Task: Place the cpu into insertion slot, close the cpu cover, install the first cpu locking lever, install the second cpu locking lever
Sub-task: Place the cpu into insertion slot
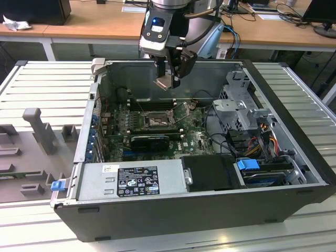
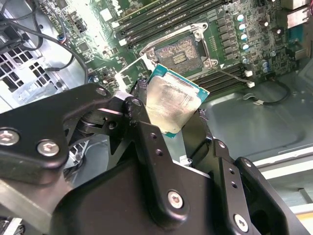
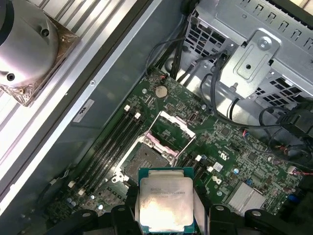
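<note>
Second wrist view: gripper [image 2: 171, 116] clamps the cpu [image 2: 172, 104], tilted, a corner toward the insertion slot [image 2: 178, 51].

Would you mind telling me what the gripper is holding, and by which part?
The gripper holds the flat, pale silvery square cpu, clamped by two opposite edges.

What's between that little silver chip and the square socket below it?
Nothing: in the exterior view, bare air separates the flat silvery square chip from the dark metal-rimmed socket.
</note>
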Available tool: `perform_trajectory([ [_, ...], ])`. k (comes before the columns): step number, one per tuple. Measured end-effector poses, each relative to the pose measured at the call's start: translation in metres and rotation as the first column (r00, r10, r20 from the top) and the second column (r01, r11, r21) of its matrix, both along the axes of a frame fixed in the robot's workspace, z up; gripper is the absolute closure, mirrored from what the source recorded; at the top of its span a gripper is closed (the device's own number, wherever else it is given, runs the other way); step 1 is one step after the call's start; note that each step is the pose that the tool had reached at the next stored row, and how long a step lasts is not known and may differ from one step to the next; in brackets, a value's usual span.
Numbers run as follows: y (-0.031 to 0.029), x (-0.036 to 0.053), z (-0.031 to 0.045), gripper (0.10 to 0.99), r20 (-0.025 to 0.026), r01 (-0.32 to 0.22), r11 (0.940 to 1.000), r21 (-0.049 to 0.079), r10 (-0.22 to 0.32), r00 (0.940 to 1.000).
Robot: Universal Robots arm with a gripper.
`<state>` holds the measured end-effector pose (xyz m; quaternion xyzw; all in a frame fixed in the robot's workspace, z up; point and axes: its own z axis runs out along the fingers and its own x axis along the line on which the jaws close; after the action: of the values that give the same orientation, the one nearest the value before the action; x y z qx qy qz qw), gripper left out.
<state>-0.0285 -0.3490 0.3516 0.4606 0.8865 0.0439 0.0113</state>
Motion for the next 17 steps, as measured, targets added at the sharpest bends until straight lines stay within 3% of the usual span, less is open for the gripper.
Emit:
perform_trajectory([
  [12,0.0000,0.0000,0.0000,0.557,0.0000,0.042,0.9991,0.000,-0.042,0.9991],
  [17,0.0000,0.0000,-0.0002,0.557,0.0000,0.093,0.9957,0.000,-0.093,0.9957],
])
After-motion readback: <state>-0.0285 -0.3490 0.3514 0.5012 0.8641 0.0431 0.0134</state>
